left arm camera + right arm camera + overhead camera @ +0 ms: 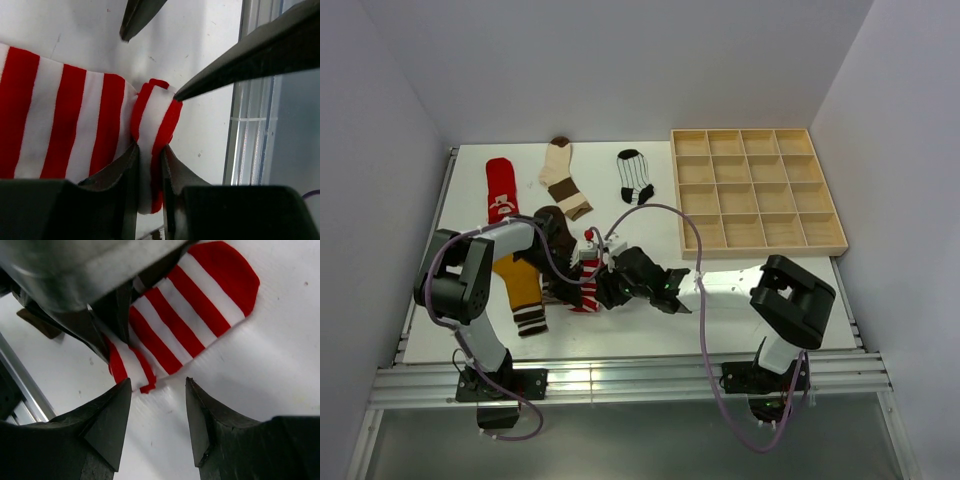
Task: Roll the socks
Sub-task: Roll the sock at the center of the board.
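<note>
The red-white striped sock (587, 292) lies flat at the front middle of the table. My left gripper (149, 156) is shut on its folded, bunched end (152, 115); the rest of the sock (60, 130) spreads out flat to the left. My right gripper (157, 385) is open, its tips just short of that folded end (131, 365), with the left gripper's body (107, 305) above it. In the top view the two grippers (595, 262) (612, 288) meet over this sock. The mustard sock (520, 285) and dark brown sock (552, 222) lie beside the left arm.
A red sock with white pattern (501, 190), a cream-and-brown sock (564, 176) and a white sock with black stripes (635, 177) lie at the back. A wooden compartment tray (756, 190) stands at the back right. The table's front rail (250, 125) is close to the grippers.
</note>
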